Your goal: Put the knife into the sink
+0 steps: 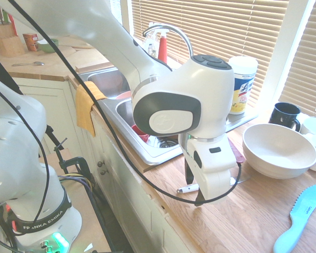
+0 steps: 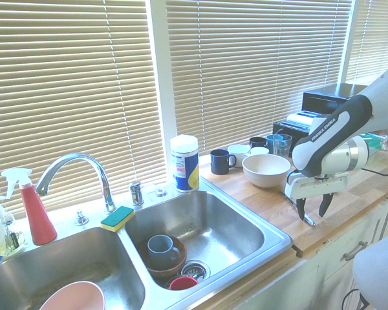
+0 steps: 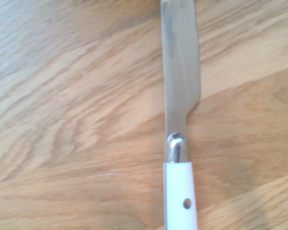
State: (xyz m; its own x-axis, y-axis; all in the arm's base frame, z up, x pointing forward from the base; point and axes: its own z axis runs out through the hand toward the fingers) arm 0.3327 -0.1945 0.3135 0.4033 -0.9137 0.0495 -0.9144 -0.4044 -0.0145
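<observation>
1. My biggest worry is the grab itself. I see the gripper (image 2: pixel 314 212) low over the wooden counter (image 1: pixel 253 211) at the right of the second exterior view, its two dark fingers spread apart and pointing down, clamped on nothing. The knife (image 3: pixel 180 139) lies flat on the wood, running up the middle-right of the wrist view, white handle at the bottom edge and blade toward the top. Something that thin and flat could easily slip out, or the fingertips could jam on the wood.
2. Next, aim: in the first exterior view only the handle end (image 1: pixel 187 188) pokes out left of the fingers at lower centre. I judge an off-centre pinch would let the knife pivot and swing.
3. Then the carry: the sink (image 2: pixel 246 248) fills the lower left and centre of the second exterior view, and a loosely held knife could drop short on its rim.
4. Least, the white bowl (image 2: pixel 266 170) sits just behind the arm and could get nudged.
</observation>
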